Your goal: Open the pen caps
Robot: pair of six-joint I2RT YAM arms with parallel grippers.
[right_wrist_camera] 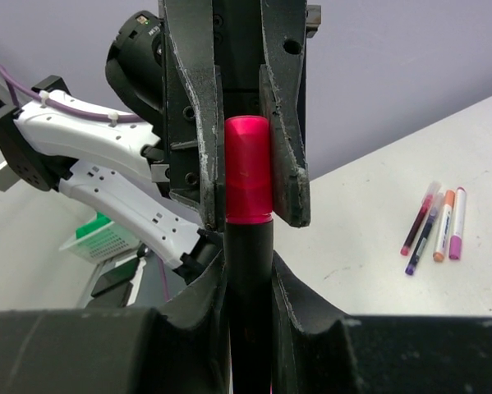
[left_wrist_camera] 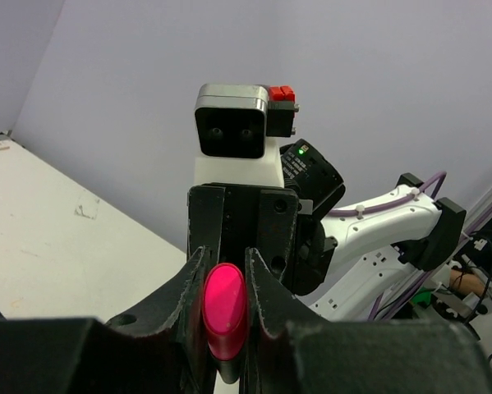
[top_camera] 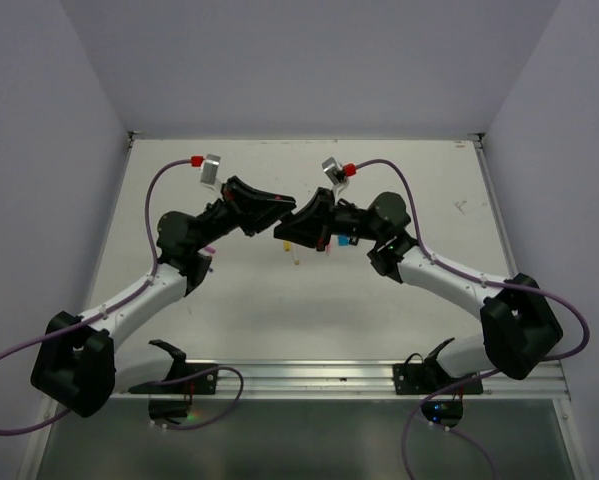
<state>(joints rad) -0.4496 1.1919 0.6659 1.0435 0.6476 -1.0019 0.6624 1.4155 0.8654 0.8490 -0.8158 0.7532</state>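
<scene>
A stubby black highlighter [right_wrist_camera: 250,279] is held in the air between the two arms over the middle of the table. My right gripper [right_wrist_camera: 250,267] is shut on its black body. My left gripper [left_wrist_camera: 226,275] is shut on its pink pen cap [left_wrist_camera: 225,305], one finger [right_wrist_camera: 195,123] on each flat side. The pink cap [right_wrist_camera: 247,168] sits fully on the body, with no gap at the seam. From above, the left gripper [top_camera: 275,221] and right gripper [top_camera: 293,226] meet tip to tip, and they hide the highlighter.
Several thin capped pens [right_wrist_camera: 436,223] lie side by side on the white table [right_wrist_camera: 369,246]. More pens [top_camera: 324,243] lie under the right arm. Grey walls close the table's far side and both sides.
</scene>
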